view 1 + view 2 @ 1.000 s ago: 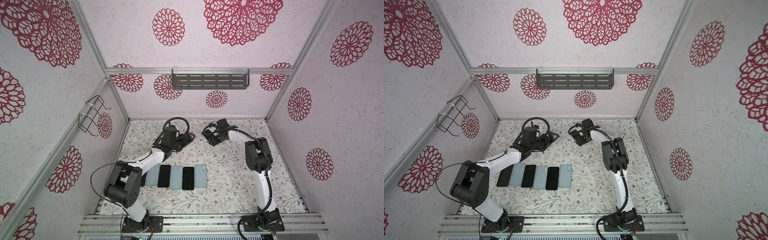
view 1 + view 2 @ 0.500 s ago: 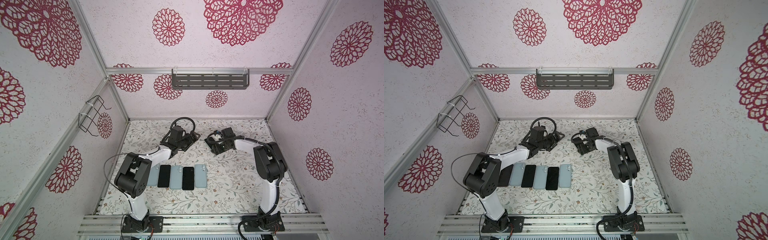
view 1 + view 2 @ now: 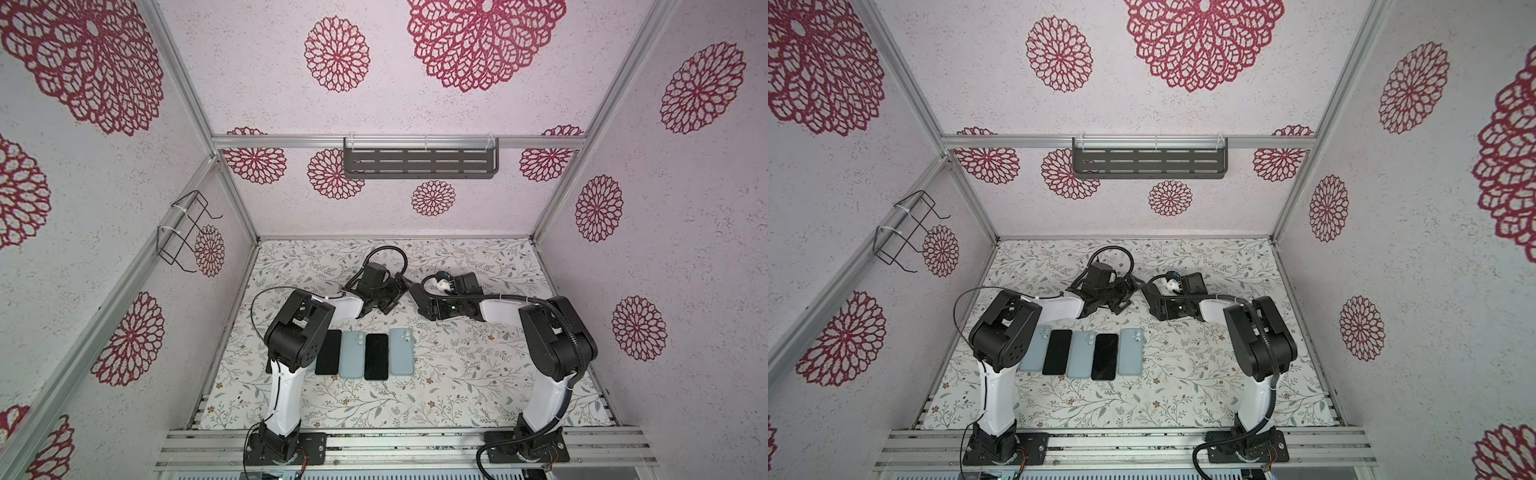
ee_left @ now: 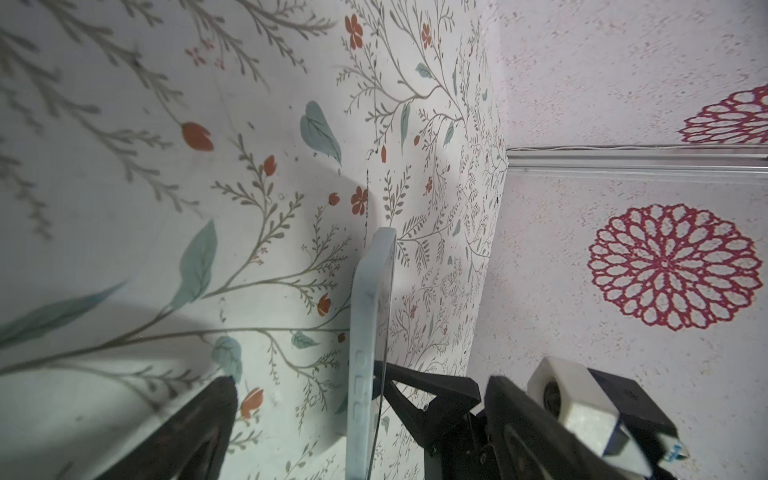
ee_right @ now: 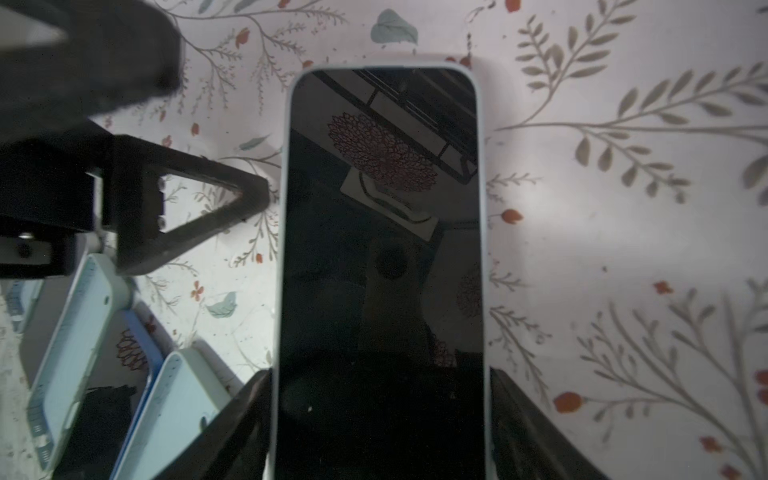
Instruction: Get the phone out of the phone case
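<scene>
Right wrist, right gripper (image 5: 380, 376) clamps phone (image 5: 380, 216), bottom cut off, left gripper (image 4: 301, 374) spread.

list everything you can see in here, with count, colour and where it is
mat: one, white floral, covers the table
row of phones or cases: six, three light blue and three black, front left of the mat
phone in case: one, black screen in a light blue case, behind the row
shelf: one, grey, back wall
wire basket: one, black, left wall
left gripper: one, black, open around the phone in case
right gripper: one, black, shut on its sides
</scene>
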{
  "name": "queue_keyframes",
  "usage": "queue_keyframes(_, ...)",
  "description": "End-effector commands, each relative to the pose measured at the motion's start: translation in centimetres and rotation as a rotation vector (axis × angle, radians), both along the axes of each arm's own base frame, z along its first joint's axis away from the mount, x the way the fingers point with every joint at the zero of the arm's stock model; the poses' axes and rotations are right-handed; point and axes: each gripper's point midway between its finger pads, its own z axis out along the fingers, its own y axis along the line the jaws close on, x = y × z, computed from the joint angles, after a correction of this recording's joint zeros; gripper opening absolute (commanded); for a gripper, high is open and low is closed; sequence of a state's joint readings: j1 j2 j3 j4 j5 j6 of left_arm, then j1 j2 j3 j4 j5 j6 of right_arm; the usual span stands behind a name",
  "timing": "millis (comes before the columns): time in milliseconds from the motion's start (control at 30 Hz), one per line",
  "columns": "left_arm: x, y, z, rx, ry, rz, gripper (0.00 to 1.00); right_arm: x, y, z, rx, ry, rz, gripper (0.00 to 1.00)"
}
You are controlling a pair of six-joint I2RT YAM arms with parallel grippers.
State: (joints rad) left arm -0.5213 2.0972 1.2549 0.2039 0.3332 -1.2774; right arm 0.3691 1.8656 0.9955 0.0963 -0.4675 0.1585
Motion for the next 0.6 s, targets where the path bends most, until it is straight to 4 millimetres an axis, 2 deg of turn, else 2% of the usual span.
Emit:
queue_keyframes(0,0.4,-0.5,-0.8,-0.031,0.026,0.031,0.97,-2.4,1.0,0.2,0.101,0.097,0.029,0.56)
queue_keyframes(100,0.7,-1.0,-1.0,-0.062,0.031,0.040,0.96,-2.9,1.5,0.8,0.140,0.089,0.050,0.56)
queue_keyframes(267,0.9,-1.2,-1.1,-0.065,0.034,0.048,0.87,-3.5,1.6,1.5,0.172,0.084,0.058,0.55)
queue_keyframes(333,1.0,-1.3,-1.2,-0.066,0.033,0.047,0.80,-3.9,1.9,2.0,0.201,0.080,0.069,0.54)
queue_keyframes(500,1.0,-1.7,-1.3,-0.090,0.035,0.044,0.57,-4.4,2.2,2.5,0.208,0.083,0.079,0.53)
queue_keyframes(567,0.9,-1.8,-1.2,-0.092,0.033,0.041,0.51,-4.5,2.3,2.6,0.208,0.082,0.078,0.53)
